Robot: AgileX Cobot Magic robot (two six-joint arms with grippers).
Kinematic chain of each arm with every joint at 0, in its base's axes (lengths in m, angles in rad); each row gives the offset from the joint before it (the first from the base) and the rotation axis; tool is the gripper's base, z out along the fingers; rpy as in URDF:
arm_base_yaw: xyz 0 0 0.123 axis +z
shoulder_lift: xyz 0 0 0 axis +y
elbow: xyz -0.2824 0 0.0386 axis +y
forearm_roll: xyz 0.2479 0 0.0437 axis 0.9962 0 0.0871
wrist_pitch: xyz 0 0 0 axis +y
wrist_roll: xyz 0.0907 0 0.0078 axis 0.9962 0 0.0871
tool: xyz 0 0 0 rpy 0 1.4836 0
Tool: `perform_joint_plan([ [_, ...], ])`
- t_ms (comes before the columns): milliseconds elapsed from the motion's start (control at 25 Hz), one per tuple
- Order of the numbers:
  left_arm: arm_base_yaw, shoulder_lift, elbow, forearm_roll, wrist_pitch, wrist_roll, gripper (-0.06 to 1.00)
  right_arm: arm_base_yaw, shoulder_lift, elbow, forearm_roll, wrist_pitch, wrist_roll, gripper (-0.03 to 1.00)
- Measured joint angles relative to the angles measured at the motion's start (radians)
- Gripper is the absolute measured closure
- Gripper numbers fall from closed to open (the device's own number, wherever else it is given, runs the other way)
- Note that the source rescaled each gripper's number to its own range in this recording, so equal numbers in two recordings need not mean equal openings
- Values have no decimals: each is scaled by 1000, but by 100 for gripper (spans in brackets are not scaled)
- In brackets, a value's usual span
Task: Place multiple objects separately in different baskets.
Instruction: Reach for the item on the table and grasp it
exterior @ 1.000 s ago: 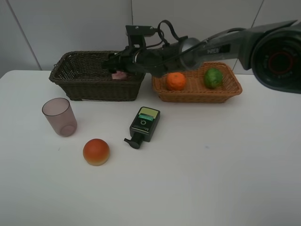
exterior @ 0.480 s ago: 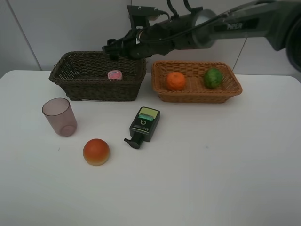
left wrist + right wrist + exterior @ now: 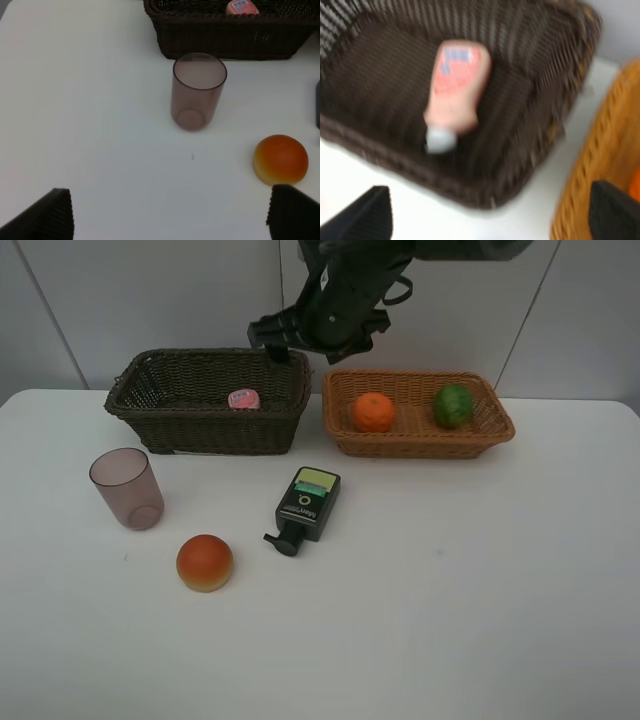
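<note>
Parted and empty, the right gripper (image 3: 268, 338) had been raised above the dark woven basket (image 3: 200, 428) holding the smooth pink tube (image 3: 242, 398); the left gripper (image 3: 170, 216) was held wide, empty.

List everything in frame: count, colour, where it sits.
dark brown basket: 1, dark brown, back left of the table
tan basket: 1, light orange-tan, back right, beside the dark one
pink bottle: 1, pink, lying in the dark brown basket
orange: 1, orange, in the tan basket
lime: 1, green, in the tan basket
cup: 1, see-through purple, upright on the table
pump bottle: 1, black, lying mid-table
bun: 1, orange-red, on the table near the cup
table: 1, white
right pincer: 1, black, open, empty, above the dark brown basket
left pincer: 1, black, open, empty, over the table near the cup
</note>
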Motion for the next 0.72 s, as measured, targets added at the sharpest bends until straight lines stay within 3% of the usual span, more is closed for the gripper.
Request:
perform_joint_plan([
  [360,0,0,0,0,0,0,-6,35,-31,-1,27,309,52,30],
  [720,0,0,0,0,0,0,-6,83,-44,78,55,364,182,30],
])
